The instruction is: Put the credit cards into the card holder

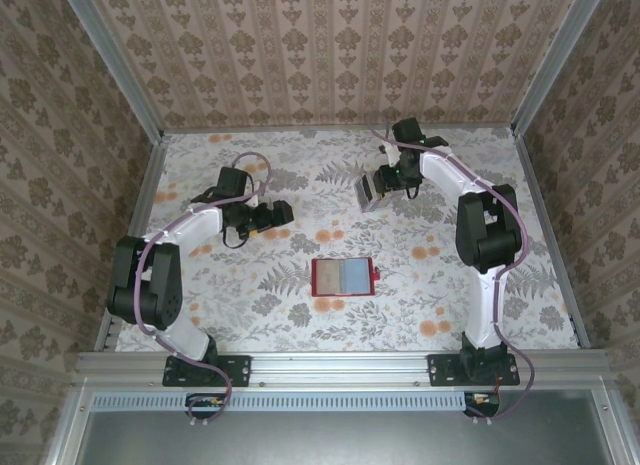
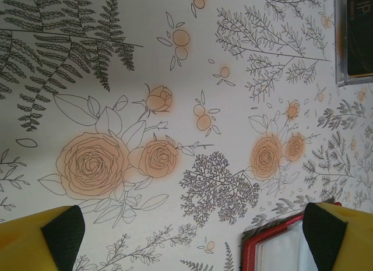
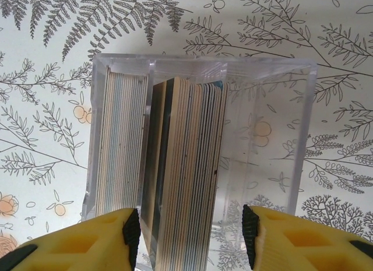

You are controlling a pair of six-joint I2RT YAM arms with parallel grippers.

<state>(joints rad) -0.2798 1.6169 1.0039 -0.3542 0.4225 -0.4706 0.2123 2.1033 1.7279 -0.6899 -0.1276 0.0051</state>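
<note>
On the flower-printed worktop [image 1: 300, 185] the flat red card holder [image 1: 343, 276] is laid open at the middle, thin credit cards [image 3: 186, 166] are stacked on edge in a clear box [image 3: 274, 137], flanked by the parted right claw [image 3: 192, 230], and the left claw [image 2: 192, 236] is spread wide, pointed downward.

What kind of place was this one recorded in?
Probably a staged robot test booth: damask wallpaper panels in aluminium framing, a floral-covered table, with a left arm and right arm bolted to its near rail.

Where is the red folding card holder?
The red card holder lies open mid-table in the top view, nearer the front edge than the clear plastic box.
</note>
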